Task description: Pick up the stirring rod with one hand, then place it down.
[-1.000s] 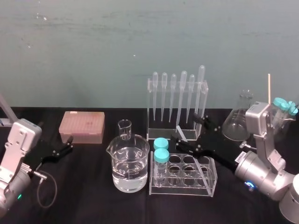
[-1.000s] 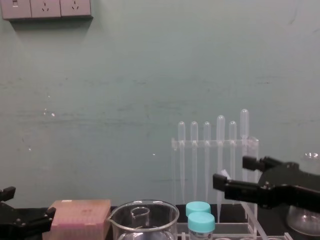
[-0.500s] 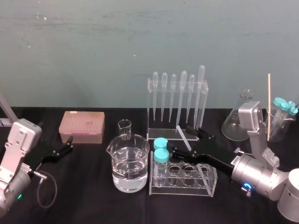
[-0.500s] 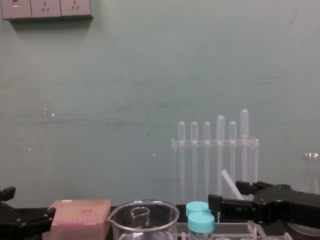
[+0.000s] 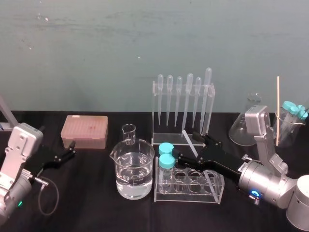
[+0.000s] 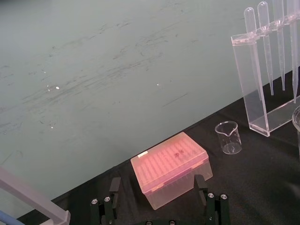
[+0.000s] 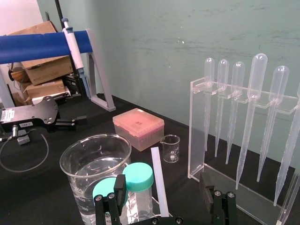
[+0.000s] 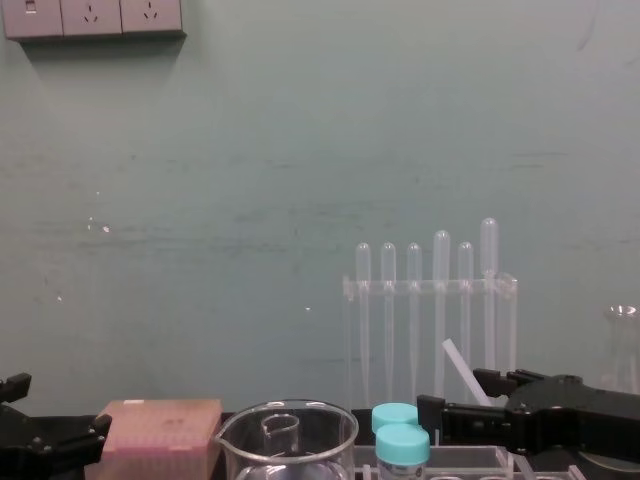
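- Right gripper (image 5: 189, 146) reaches in from the right, low, between the pipette rack (image 5: 164, 130) and the tube rack (image 5: 215, 186).
- Its fingers are spread wide: released, gripping nothing.
- Rod (image 5: 189, 141) sits in the gap between those fingers; in my right wrist view it touches neither.
- Rod is tilted, upper end leaning left, just on the near side of the pipette rack. Its lower end is hidden, so I can't tell what it rests on.
- Two capped tubes (image 5: 166, 155) stand just left of the gripper, and the beaker (image 5: 133, 174) is further left.
- Left gripper (image 5: 72, 150) is parked at the left near the pink box (image 5: 84, 131), fingers apart, empty.
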